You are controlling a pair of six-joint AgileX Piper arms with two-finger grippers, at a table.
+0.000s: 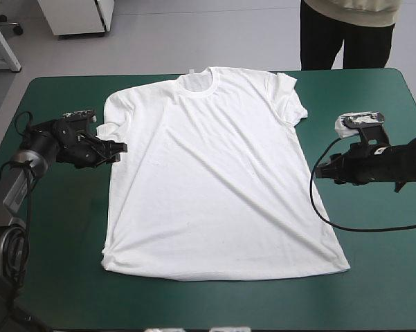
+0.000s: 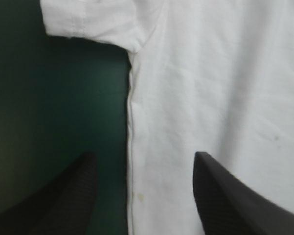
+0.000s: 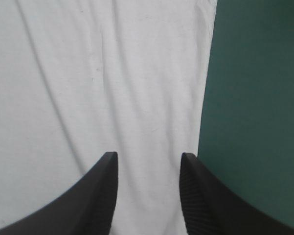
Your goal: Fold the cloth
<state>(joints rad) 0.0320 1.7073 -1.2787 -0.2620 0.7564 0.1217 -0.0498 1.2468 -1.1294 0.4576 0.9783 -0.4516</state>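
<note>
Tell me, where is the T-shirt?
In the high view the T-shirt lies flat in the middle of the table, collar toward the far edge, with the left gripper at its left side and the right gripper at its right.

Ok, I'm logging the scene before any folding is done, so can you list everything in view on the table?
white short-sleeved T-shirt: one, white, spread flat in the middle of the table, collar toward the far edge.
teal-green table cover: one, teal-green, over the whole table top, bare around the shirt.
left gripper: one, black fingers, open, astride the shirt's left side edge just below the sleeve.
right gripper: one, black fingers, open, both fingers over the shirt near its right side edge.
</note>
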